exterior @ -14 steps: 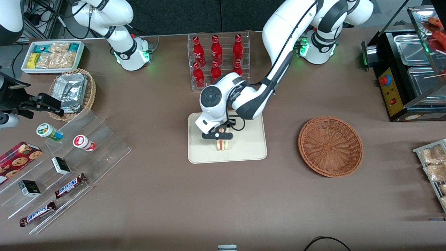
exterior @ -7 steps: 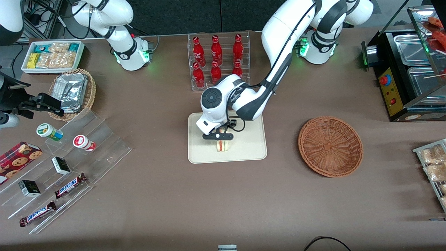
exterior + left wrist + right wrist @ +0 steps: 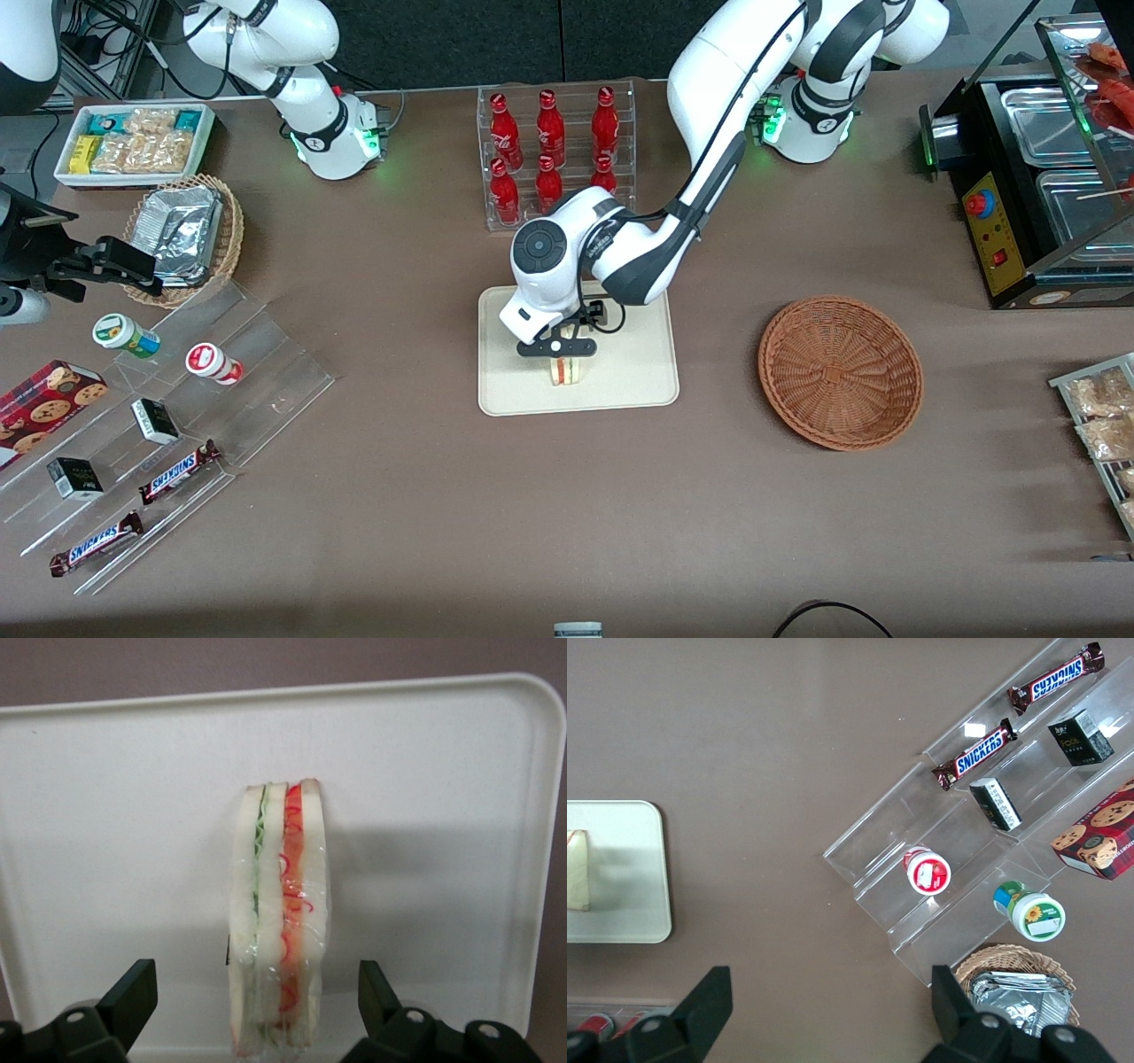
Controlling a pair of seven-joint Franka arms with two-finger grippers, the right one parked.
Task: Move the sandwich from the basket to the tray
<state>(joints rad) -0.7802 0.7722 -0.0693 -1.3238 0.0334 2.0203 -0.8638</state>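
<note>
The sandwich, a wrapped wedge of pale bread with green and red filling, stands on its edge on the cream-white tray in the middle of the table. My gripper hovers just above it and is open. In the left wrist view the sandwich sits between the two black fingers with a gap on each side, on the tray. My gripper holds nothing. The reddish-brown wicker basket lies beside the tray toward the working arm's end, with nothing in it.
A clear rack of red bottles stands farther from the camera than the tray, close to my arm. A food warmer sits at the working arm's end. Acrylic steps with snacks and a tan basket of foil packets lie toward the parked arm's end.
My wrist has drawn slightly up and away from the sandwich. The sandwich has stayed put on the tray.
</note>
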